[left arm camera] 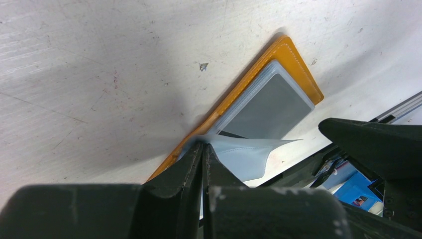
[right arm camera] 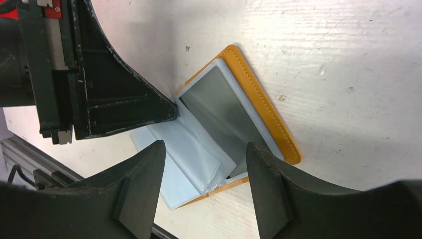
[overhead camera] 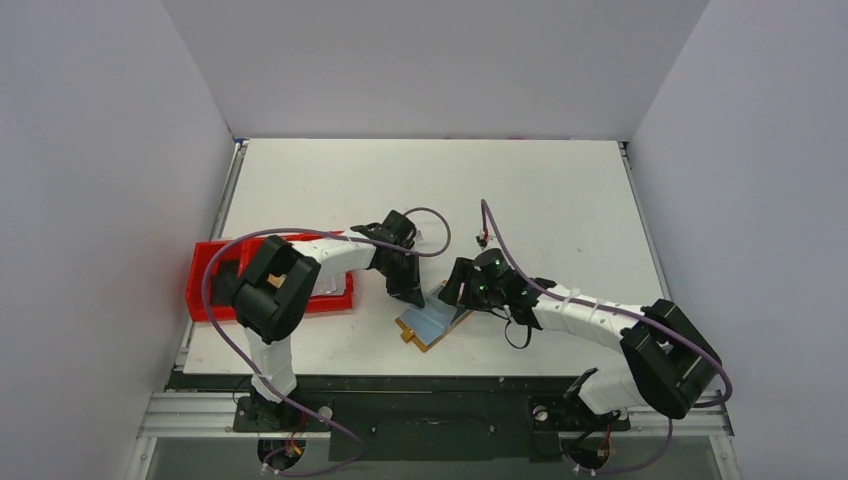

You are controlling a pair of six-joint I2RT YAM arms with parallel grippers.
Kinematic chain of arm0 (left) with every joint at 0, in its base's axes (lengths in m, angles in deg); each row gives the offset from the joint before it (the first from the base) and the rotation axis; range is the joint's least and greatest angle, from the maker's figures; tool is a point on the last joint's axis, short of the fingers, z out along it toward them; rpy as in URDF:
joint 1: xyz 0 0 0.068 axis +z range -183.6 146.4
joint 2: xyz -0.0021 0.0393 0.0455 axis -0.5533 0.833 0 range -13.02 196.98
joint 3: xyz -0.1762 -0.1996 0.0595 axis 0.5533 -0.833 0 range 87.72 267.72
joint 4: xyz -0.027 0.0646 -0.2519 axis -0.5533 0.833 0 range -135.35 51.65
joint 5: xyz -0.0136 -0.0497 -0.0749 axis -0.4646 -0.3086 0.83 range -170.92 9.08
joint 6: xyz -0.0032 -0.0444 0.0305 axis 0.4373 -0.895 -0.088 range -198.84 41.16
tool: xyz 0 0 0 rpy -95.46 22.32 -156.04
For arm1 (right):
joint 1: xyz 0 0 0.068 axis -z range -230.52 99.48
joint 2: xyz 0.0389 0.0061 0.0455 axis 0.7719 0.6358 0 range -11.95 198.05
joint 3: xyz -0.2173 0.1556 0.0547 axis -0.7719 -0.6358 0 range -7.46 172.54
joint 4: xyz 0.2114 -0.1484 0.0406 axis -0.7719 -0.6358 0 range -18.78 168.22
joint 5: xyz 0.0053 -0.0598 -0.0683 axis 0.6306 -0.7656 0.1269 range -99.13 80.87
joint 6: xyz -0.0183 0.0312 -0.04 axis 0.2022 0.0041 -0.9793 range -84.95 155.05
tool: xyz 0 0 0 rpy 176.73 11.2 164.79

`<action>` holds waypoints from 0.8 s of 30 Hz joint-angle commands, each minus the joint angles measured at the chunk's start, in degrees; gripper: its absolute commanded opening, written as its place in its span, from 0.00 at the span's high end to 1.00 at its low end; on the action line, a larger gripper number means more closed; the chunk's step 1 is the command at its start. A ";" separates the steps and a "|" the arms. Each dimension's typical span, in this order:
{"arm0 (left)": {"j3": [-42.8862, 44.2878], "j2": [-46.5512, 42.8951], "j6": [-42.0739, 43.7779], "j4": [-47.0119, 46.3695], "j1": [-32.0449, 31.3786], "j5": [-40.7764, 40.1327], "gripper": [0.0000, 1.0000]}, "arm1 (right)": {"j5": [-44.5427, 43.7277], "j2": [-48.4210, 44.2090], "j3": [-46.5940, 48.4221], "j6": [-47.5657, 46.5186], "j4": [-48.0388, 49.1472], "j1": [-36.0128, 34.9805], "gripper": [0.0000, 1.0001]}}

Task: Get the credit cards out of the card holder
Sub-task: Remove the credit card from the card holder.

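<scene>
the orange card holder [overhead camera: 432, 325] lies open on the white table [overhead camera: 560, 200] near the front edge. a grey card [right arm camera: 219, 107] sits inside it. the left gripper [left arm camera: 204, 149] is closed tight, tip on a clear pocket [left arm camera: 244, 157]. the right gripper [right arm camera: 204, 147] is wide above it, holding nothing.

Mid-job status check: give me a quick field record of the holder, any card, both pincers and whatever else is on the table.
holder: card holder lies open on the table, near its front edge
card: grey card inside one of the clear sleeves, not yet out
left pincer: shut, tips at the holder's fold
right pincer: open above the sleeves, holding nothing
other: red tray at the table's left edge, apart from the holder
</scene>
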 commanded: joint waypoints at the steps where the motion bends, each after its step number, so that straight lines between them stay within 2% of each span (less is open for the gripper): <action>1: -2.02 0.73 2.35 0.99 -0.14 -6.19 1.00 | 2.76 1.11 1.10 -2.32 0.79 -0.01 0.44; 6: -2.21 0.65 2.14 0.60 -0.09 -5.77 1.00 | 3.68 2.28 0.50 -2.25 1.13 0.04 0.46; 9: -2.18 0.51 2.13 0.51 -0.13 -5.58 1.00 | 3.98 4.11 0.13 -2.23 3.12 0.04 0.52; 16: -1.81 -0.32 2.26 0.91 -0.14 -5.55 1.00 | 3.85 6.35 -0.83 -1.02 5.75 -0.45 0.76; 22: 1.03 -5.20 3.01 4.52 -0.03 -6.89 1.00 | 0.20 2.00 -2.31 0.76 3.86 -0.76 0.97; 24: 1.27 -8.37 3.03 6.12 0.06 -8.14 0.94 | -0.75 0.20 -3.14 1.84 3.64 -1.10 1.00</action>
